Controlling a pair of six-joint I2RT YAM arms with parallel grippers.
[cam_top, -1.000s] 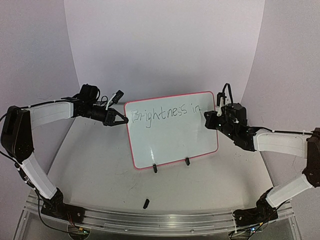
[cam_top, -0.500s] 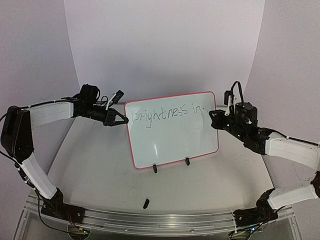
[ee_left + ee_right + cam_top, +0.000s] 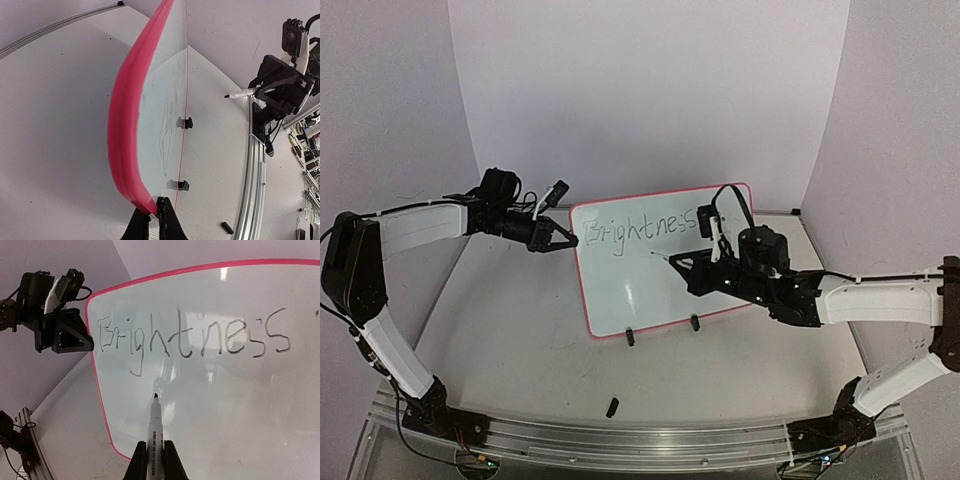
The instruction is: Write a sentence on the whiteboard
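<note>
Desk [image 3: 520,340], pale and matte, carries the whiteboard [image 3: 630,290], which stands near its middle on two black clip feet [image 3: 630,336], leaning slightly back, its glossy face framed in thin red-pink. The left arm reaches to the whiteboard's upper left edge. There the left gripper [image 3: 155,220] is clamped on the whiteboard; the left wrist view shows its two fingers pinching the red frame between them. The right arm stretches across in front of the whiteboard's right half and hides that part of it in the overhead view. Its right gripper [image 3: 155,460] is closed around a slim white marker [image 3: 154,425], which points at the whiteboard's face. The marker's tip sits below the writing, left of the whiteboard's centre. In the left wrist view a clear gap separates that tip from the whiteboard's face. The sentence [image 3: 190,337] runs along the top of the whiteboard in thin dark handwriting. Only the word "Brightness" can be read, starting just inside the left frame. A small black piece [image 3: 612,406] lies on the desk well in front of the whiteboard, too small to identify.
</note>
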